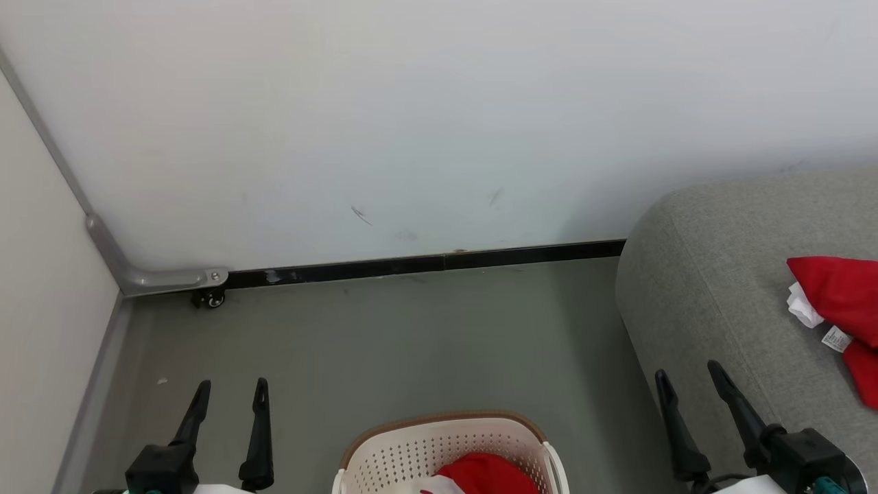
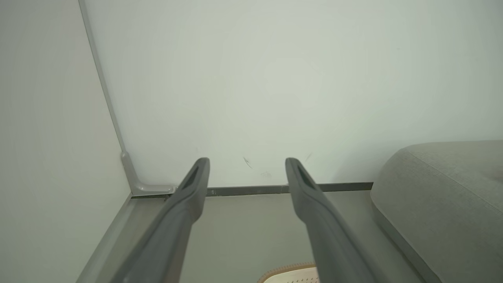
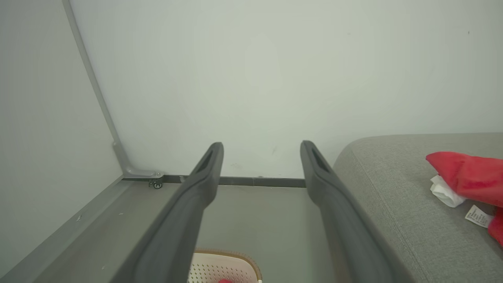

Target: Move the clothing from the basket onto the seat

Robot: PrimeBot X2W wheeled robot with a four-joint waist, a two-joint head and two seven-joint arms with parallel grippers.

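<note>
Carefully: your left gripper (image 1: 233,384) and right gripper (image 1: 686,369) flank the basket (image 1: 446,417), fingers spread, empty; its rim could snag them above the clothing (image 1: 490,470).

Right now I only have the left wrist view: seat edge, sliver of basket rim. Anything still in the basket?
Observer: Yes. The head view shows red clothing lying inside the basket.
Operator: Anything on the seat yet?
Observer: One red garment lies on the seat, with its white label showing.
Operator: Right claw state?
Observer: The right claw is open and holds nothing. It sits in front of the seat's near end, apart from both garments.
</note>
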